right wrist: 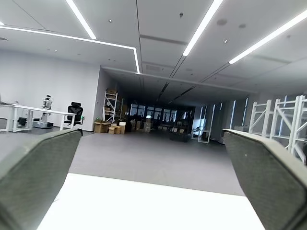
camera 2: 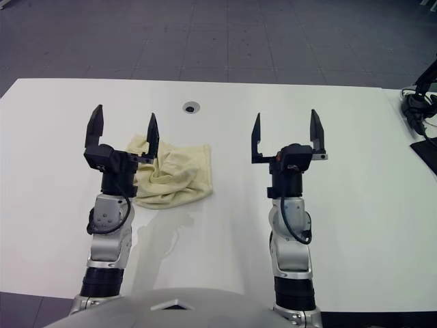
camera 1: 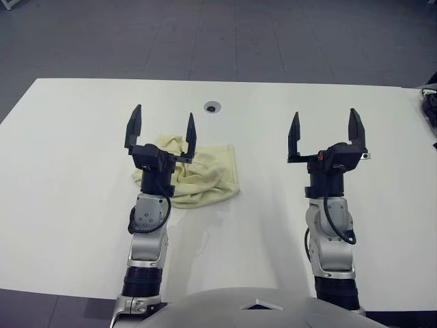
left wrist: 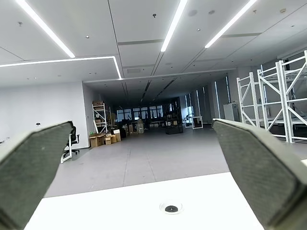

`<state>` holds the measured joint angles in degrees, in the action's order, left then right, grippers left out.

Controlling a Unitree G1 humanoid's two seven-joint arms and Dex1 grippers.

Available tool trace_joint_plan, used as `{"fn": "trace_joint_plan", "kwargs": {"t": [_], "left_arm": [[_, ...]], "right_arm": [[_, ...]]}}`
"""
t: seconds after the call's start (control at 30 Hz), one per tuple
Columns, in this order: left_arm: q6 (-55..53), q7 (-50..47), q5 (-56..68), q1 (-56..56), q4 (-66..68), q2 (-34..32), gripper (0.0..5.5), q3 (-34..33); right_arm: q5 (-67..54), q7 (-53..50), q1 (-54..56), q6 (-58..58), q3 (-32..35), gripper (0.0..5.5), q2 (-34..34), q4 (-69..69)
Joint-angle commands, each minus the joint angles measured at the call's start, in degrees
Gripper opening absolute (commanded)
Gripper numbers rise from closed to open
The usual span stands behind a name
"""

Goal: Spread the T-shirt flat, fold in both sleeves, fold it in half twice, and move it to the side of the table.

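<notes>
pale yellow fabric, the t-shirt (camera 1: 205, 174), lies crumpled in a loose heap on the white tabletop (camera 1: 68, 171), not spread flat and not folded. taking 12 o'clock as the direction away from the robot, the heap sits toward 9 o'clock from the tabletop's centre, with its smoother edge on the 3 o'clock side and its bunched folds on the 9 o'clock side. the left end effector (camera 1: 162, 128) is raised with its two dark fingers pointing toward 12 o'clock and spread wide apart, holding nothing; seen from the head, its wrist overlaps the 9 o'clock part of the heap, and whether it touches the cloth cannot be told. the right end effector (camera 1: 324, 131) stands at 3 o'clock from the t-shirt, well apart from it, over bare tabletop, its fingers also spread wide and holding nothing. a small round cable hole (camera 1: 213, 106) is set in the tabletop at 12 o'clock from the heap, near but not touching it. dark cables (camera 1: 430, 102) lie at the tabletop's 3 o'clock edge. from the left wrist, two grey finger pads (left wrist: 29, 167) frame the cable hole and a grey floor beyond.
</notes>
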<state>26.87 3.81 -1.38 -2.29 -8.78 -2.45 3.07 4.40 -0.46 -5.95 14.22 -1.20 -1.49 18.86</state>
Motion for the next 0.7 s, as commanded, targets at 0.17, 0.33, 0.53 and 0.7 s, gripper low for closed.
{"fn": "trace_joint_plan", "kwargs": {"t": [0.17,0.33,0.53,0.7], "left_arm": [[-0.96,1.24,0.29,-0.06,-0.87,-0.09,5.4,1.36],[-1.78,1.23,1.04,0.43,-0.74,-0.42,5.4,0.43],[-1.44,1.31,0.02,0.4,-0.67,-0.52,5.4,0.99],[-1.63,2.16,1.65,1.11,0.15,-0.55,5.4,0.91]], "right_arm": [[-0.79,1.93,-1.59,0.54,-1.1,5.39,-0.8,2.03],[-3.1,3.14,-1.56,0.0,-0.55,5.39,-0.8,2.09],[-3.65,3.36,-1.37,-0.92,-0.47,5.39,-0.69,1.86],[-6.78,4.13,-1.91,-2.02,0.52,5.39,-0.78,2.32]]}}
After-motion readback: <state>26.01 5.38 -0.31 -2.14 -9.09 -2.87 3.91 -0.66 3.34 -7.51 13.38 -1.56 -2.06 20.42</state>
